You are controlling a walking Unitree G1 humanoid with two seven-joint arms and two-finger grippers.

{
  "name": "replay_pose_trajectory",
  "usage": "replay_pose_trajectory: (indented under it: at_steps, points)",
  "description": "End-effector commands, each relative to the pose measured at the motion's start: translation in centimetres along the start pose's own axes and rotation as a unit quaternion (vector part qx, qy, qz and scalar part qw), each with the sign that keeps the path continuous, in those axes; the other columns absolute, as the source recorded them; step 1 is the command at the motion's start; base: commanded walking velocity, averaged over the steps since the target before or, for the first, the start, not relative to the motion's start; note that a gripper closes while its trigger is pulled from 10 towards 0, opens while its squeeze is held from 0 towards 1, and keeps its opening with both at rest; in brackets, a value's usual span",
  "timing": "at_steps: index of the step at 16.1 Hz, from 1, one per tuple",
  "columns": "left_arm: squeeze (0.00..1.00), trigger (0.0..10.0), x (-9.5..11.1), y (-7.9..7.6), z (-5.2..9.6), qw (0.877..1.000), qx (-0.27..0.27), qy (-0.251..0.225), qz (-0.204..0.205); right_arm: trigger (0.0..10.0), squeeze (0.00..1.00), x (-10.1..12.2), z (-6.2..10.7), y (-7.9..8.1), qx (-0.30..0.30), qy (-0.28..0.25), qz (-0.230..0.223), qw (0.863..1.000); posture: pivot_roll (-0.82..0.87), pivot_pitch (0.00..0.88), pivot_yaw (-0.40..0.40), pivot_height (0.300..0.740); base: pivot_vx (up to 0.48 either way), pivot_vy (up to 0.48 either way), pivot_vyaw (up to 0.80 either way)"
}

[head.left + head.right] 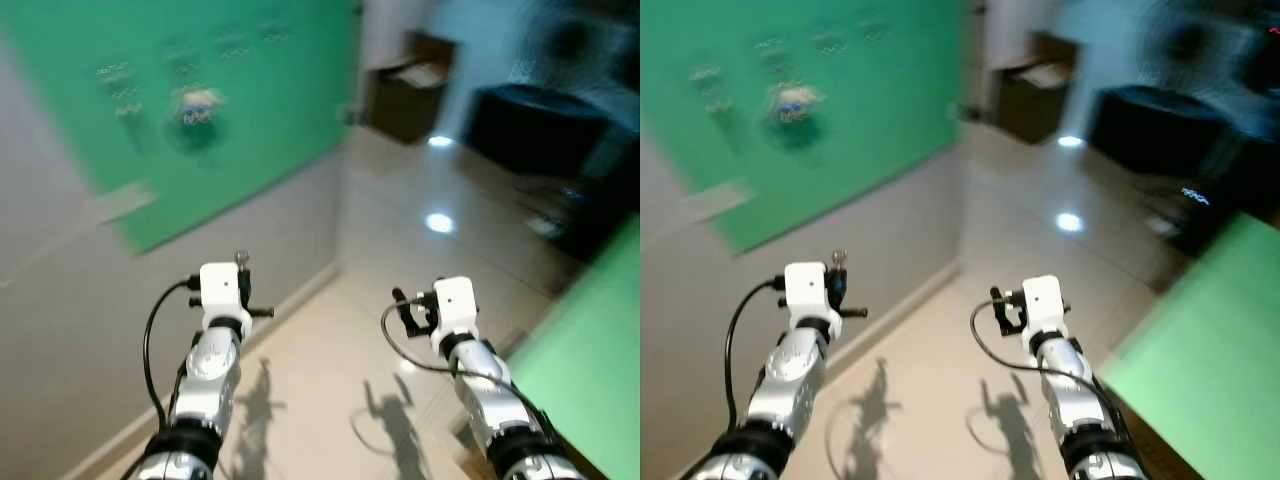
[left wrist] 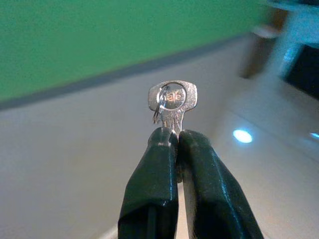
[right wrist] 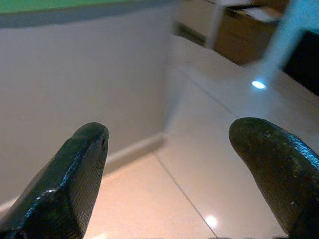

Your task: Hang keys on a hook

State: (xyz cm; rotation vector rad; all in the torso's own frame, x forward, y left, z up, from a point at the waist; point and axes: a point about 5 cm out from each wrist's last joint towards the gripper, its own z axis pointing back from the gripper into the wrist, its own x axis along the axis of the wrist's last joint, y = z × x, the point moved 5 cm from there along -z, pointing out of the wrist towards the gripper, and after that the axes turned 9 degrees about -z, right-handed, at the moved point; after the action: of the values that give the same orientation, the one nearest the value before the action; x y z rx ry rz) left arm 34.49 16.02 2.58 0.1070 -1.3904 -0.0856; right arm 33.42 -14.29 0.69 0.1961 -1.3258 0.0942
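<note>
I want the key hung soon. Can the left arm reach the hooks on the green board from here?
Probably not yet. The left gripper holds the key low, well short of the hooks high on the green board. Nothing blocks the way; the robot likely must step closer.

A green wall panel (image 1: 200,110) covers the upper wall on the left, above a pale grey lower wall (image 1: 110,330). The glossy tiled floor (image 1: 400,250) reflects ceiling lights. A brown open box (image 1: 408,95) stands far back, near a dark, blurred seat (image 1: 535,125).
</note>
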Motion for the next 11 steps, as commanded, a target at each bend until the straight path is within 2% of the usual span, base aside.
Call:
replay_pose_trajectory:
  at_steps: [1, 4, 7, 11]
  points:
    - [0.00, 0.0, -0.72, 1.14, 0.30, 1.000, 0.016, 0.010, -0.007, 10.0, 0.00, 0.52, -0.42, 1.44, 0.021, -0.009, 0.007, 1.000, -0.11, 0.000, 0.043, 0.740, 0.412, -0.244, 0.70]
    - [0.00, 0.0, -0.72, 0.48, 0.40, 1.000, 0.002, 0.008, -0.015, 10.0, 0.00, 0.18, -0.41, 1.62, 0.025, -0.001, 0.011, 1.000, -0.10, 0.000, 0.040, 0.740, 0.294, -0.373, 0.65]
    - [0.00, 0.0, -0.76, 0.91, 0.48, 1.000, 0.013, 0.007, -0.019, 10.0, 0.00, 0.05, -0.56, 1.30, 0.014, 0.006, 0.012, 1.000, -0.09, 0.000, 0.035, 0.740, 0.000, -0.453, 0.00]
    - [0.00, 0.0, -0.86, 1.30, 0.46, 0.999, 0.021, 0.011, -0.022, 10.0, 0.00, 0.10, -0.77, 1.78, 0.022, 0.009, 0.019, 1.000, -0.09, 0.000, 0.029, 0.740, 0.000, -0.458, 0.00]
